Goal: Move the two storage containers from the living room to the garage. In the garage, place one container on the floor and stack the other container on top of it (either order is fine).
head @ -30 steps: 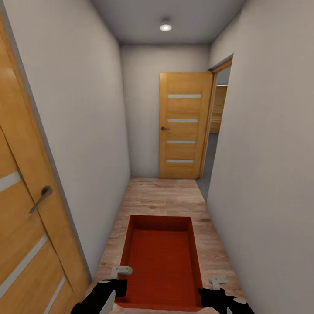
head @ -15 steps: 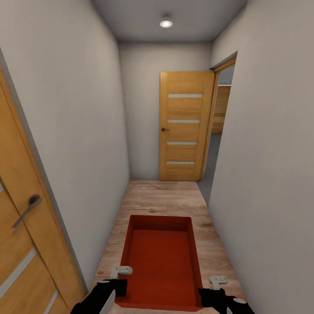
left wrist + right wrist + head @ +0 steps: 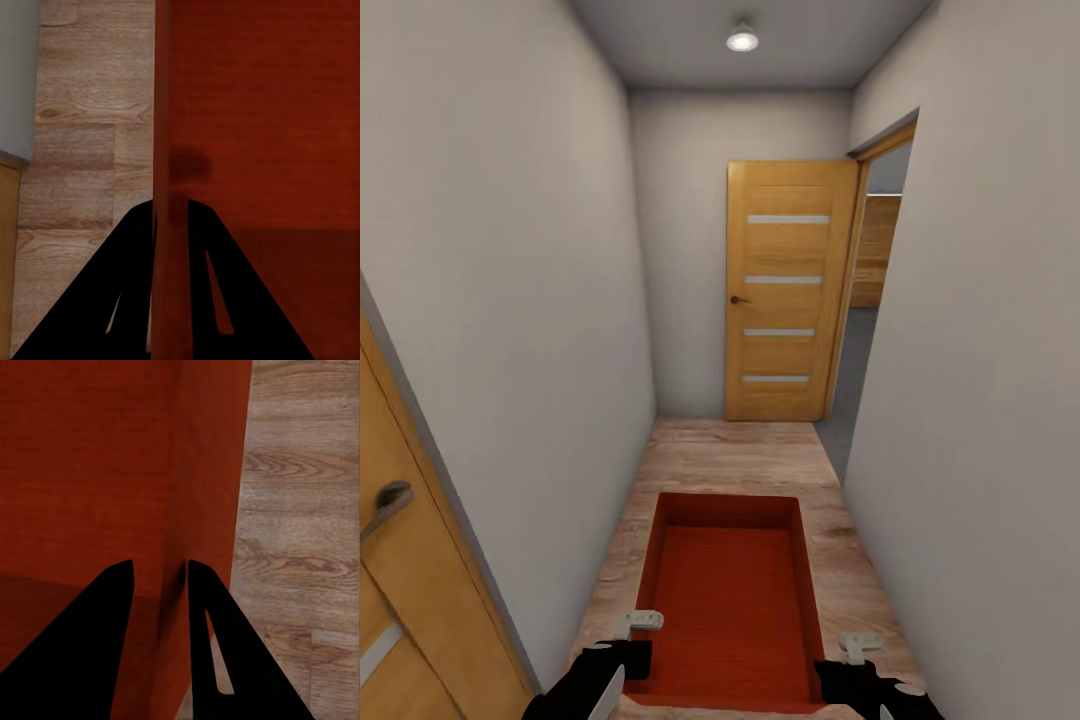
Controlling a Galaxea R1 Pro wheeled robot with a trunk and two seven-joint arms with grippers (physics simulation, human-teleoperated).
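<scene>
A wooden door with a metal handle [image 3: 388,497] stands at the left. The left gripper [image 3: 171,225] pinches the left wall of the open orange-red rectangular container [image 3: 728,600], carried low over pale plank flooring [image 3: 740,455]; the right gripper [image 3: 159,577] clamps its right wall. An open panelled door [image 3: 788,290] waits ahead.
</scene>
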